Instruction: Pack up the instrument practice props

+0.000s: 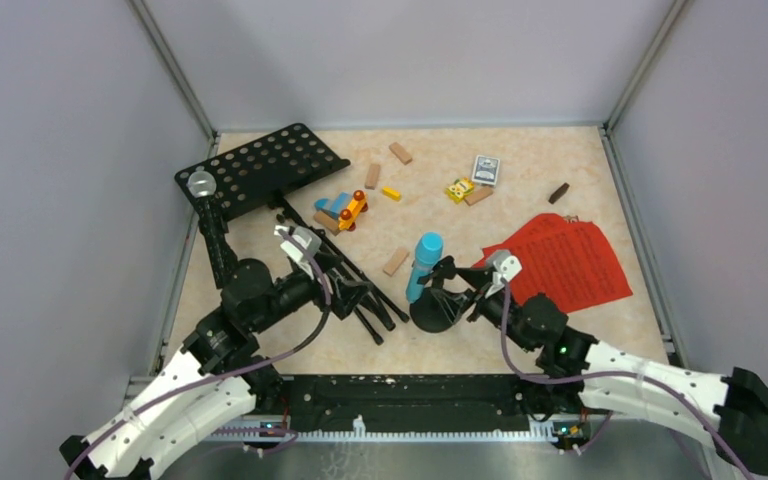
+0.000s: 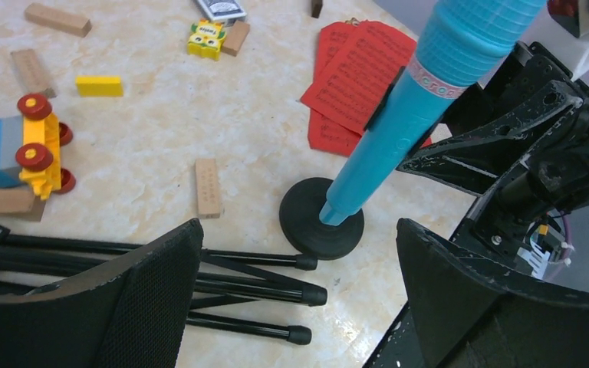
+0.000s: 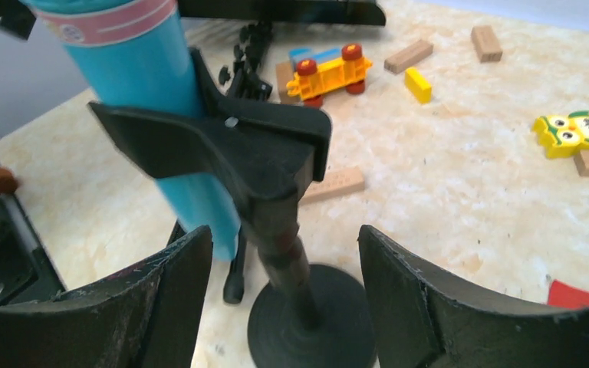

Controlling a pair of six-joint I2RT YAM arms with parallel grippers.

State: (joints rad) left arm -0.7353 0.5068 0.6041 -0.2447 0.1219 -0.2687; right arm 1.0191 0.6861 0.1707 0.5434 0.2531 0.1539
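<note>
The blue microphone (image 1: 424,262) (image 2: 422,100) (image 3: 153,100) leans in the clip of a black round-based holder (image 1: 438,315) (image 3: 330,330). My right gripper (image 1: 452,287) (image 3: 284,234) is open, its fingers on either side of the holder's stem with gaps. My left gripper (image 1: 360,300) (image 2: 299,230) is wide open above the ends of the tripod legs (image 2: 253,291). The black hole-punched music desk (image 1: 260,165) lies at the back left. The silver-headed microphone (image 1: 201,184) stands beside it. Red sheet-music pages (image 1: 565,260) (image 2: 357,77) lie at the right.
A colourful toy vehicle (image 1: 345,208) (image 2: 34,146), several small wooden blocks such as one by the holder (image 1: 395,262) (image 2: 208,186), a yellow owl block (image 1: 458,189) and a card box (image 1: 487,168) are scattered at the back. Grey walls close in the table.
</note>
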